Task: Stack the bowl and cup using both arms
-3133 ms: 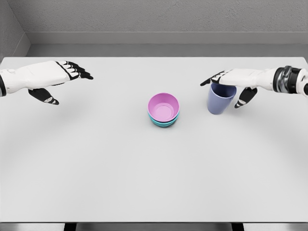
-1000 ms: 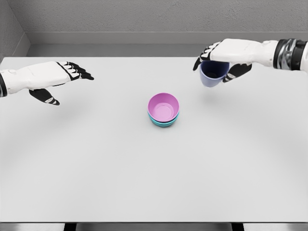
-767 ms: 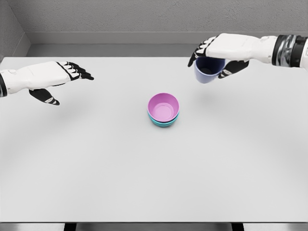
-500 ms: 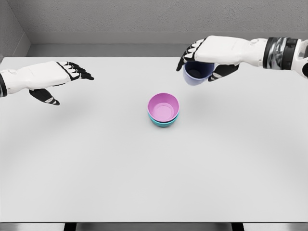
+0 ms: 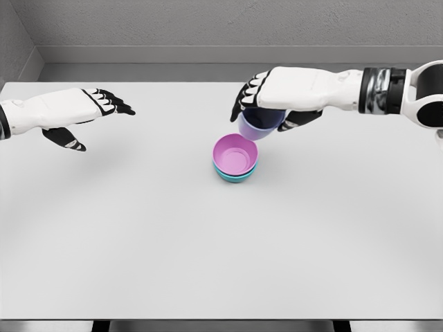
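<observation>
Change: the blue-violet plastic cup [image 5: 257, 125], which stood on the flat white counter [image 5: 221, 242] right of the bowls three seconds ago, has been lifted and carried leftward in steady steps; it now hangs just above and behind the rim of the pink plastic bowl [image 5: 234, 152]
Meaning for the task: transport looks nearly complete; what remains, by judgement, is a small shift toward the bowl's centre, a descent and a release
Right hand [image 5: 271, 104]: curled over the cup from above, dark fingers [image 5: 243, 101] wrapping its far and left rim and the thumb pressing the near-right side; the cup is tilted, its mouth turned partly toward the camera
Cup position: clear of the counter, overlapping the pink bowl's upper right edge in the head view; whether it touches the bowl cannot be told
Bowl stack: the pink bowl sits nested in a teal plastic bowl [image 5: 234, 177] at the middle of the counter, in the same place throughout
Left hand [image 5: 69, 114]: held over the counter's left side, well apart from the bowls, fingers extended and loosely spread, holding nothing; its pose is unaltered over the interval
Risk: the tilt may let the cup land skewed on the bowl's wall
</observation>
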`<state>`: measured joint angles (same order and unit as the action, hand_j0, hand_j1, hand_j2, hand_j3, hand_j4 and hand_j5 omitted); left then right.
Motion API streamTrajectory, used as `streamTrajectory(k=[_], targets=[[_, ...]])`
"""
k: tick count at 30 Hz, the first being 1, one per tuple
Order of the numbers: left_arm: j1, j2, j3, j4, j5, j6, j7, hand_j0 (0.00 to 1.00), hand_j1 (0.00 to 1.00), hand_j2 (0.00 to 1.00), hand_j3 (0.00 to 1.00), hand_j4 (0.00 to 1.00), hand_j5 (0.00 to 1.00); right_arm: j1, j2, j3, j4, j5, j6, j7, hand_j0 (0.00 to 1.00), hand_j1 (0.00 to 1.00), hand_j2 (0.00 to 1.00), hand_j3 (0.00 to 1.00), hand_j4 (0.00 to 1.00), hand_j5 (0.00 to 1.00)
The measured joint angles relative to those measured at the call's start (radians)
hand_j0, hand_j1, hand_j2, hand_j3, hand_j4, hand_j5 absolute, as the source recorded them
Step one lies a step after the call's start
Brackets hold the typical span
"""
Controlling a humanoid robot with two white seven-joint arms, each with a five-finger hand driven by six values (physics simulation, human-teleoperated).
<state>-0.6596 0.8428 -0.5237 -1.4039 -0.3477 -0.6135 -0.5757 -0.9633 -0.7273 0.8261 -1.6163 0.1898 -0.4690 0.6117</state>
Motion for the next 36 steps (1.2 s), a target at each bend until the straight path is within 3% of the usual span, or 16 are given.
streamTrajectory(k=[22, 36], targets=[[0.000, 0.000, 0.000, 0.000, 0.000, 0.000, 0.000, 1.00, 1.00, 1.00, 1.00, 1.00, 1.00, 0.014, 0.026, 0.065, -0.006, 0.001, -0.022, 0.000, 0.67, 0.67, 0.67, 0.67, 0.67, 0.67], [0.006, -0.001, 0.000, -0.004, 0.000, 0.000, 0.000, 1.00, 1.00, 1.00, 1.00, 1.00, 1.00, 0.008, 0.065, 0.108, 0.053, 0.005, -0.009, 0.000, 0.67, 0.67, 0.67, 0.67, 0.67, 0.67]])
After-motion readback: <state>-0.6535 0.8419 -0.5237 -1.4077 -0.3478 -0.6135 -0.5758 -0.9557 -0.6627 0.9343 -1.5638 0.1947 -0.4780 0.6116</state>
